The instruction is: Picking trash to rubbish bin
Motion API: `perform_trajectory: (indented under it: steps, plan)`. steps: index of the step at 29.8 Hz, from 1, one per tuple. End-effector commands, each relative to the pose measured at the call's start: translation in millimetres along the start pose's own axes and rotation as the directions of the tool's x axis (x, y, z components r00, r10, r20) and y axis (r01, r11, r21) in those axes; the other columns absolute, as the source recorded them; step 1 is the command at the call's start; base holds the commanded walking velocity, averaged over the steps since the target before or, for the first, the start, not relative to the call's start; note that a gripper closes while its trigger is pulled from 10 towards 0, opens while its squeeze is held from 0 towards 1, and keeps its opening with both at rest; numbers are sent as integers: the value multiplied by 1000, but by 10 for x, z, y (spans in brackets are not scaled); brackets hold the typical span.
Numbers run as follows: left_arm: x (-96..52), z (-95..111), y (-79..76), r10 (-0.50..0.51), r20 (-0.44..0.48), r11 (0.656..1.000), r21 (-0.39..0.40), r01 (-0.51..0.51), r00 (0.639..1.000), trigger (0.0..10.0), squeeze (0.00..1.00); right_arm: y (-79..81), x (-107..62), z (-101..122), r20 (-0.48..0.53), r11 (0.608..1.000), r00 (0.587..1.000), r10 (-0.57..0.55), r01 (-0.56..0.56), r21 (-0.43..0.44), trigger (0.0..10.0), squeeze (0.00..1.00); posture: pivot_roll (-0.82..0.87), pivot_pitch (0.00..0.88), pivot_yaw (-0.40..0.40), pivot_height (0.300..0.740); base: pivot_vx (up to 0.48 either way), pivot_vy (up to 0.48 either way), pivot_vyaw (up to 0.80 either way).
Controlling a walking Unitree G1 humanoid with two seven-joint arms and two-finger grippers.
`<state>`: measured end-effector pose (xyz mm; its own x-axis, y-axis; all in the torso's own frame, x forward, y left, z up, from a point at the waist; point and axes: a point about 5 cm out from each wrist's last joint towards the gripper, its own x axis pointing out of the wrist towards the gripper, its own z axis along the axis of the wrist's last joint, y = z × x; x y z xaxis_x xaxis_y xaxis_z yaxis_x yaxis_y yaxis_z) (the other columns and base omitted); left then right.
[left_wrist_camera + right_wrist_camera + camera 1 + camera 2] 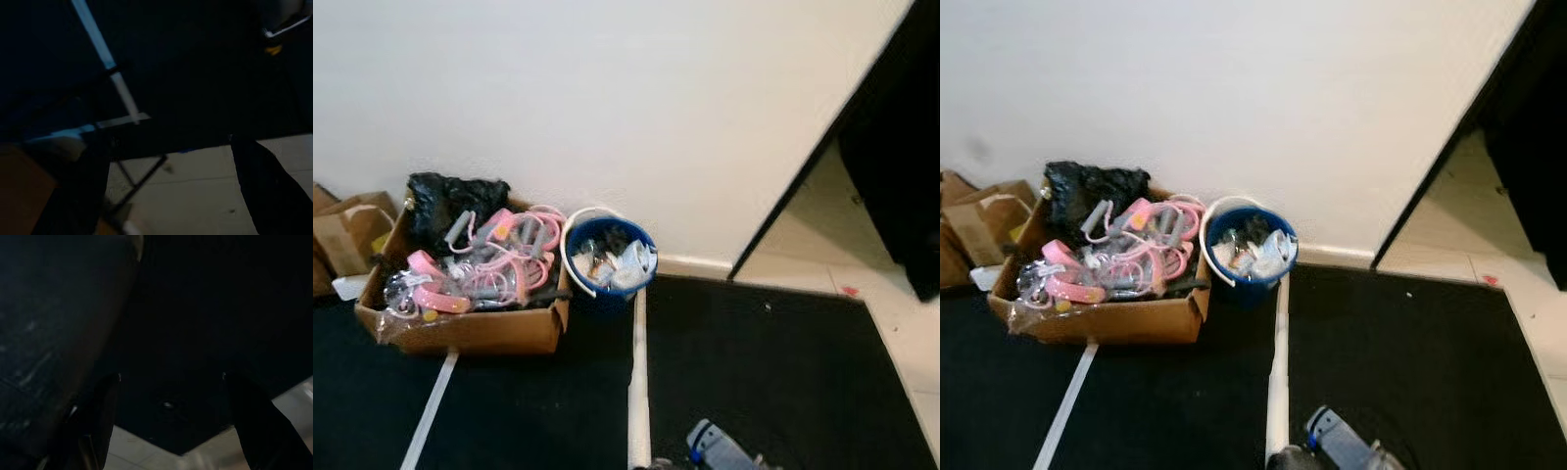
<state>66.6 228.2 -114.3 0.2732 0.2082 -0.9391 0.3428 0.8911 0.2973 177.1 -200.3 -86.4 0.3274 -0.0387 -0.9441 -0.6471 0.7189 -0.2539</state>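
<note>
A blue bucket point(607, 260) with a white handle stands against the white wall and holds crumpled white and dark trash. To its left is a cardboard box point(470, 331) full of pink and grey items, with a black plastic bag point(450, 208) at its back. In the dark left wrist view, my left gripper point(171, 196) hangs open over black mat and pale tile, with nothing between its fingers point(266, 186). My right gripper point(171, 431) is open too, above the black mat, and its fingers point(257, 426) are empty. A grey-blue part of my arm point(720, 450) shows at the bottom edge.
White tape lines point(638, 372) cross the black floor mat point(773, 372). More cardboard boxes point(347, 230) stand at the far left. A dark doorway with a black frame point(891, 166) opens at the right, with pale tile floor point(911, 333) beside the mat.
</note>
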Motion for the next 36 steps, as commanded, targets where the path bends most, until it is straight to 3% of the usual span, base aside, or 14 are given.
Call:
perform_trajectory:
  steps: [1, 36]
  plan:
    - [-2, 14, -76, -17, 0, 1000, 11, 17, 1000, 10000, 0, 29, 2, -101, -33, 1000, 999, 10, -11, -15, 10000, 0, 121, 134, -8, 740, 0, 0, -769]
    - [3, 77, -72, -13, 22, 1000, -13, 13, 1000, 10000, 0, 46, 3, -99, -33, 1000, 999, 27, -27, -7, 10000, 0, 122, 116, -15, 740, 0, 0, -769]
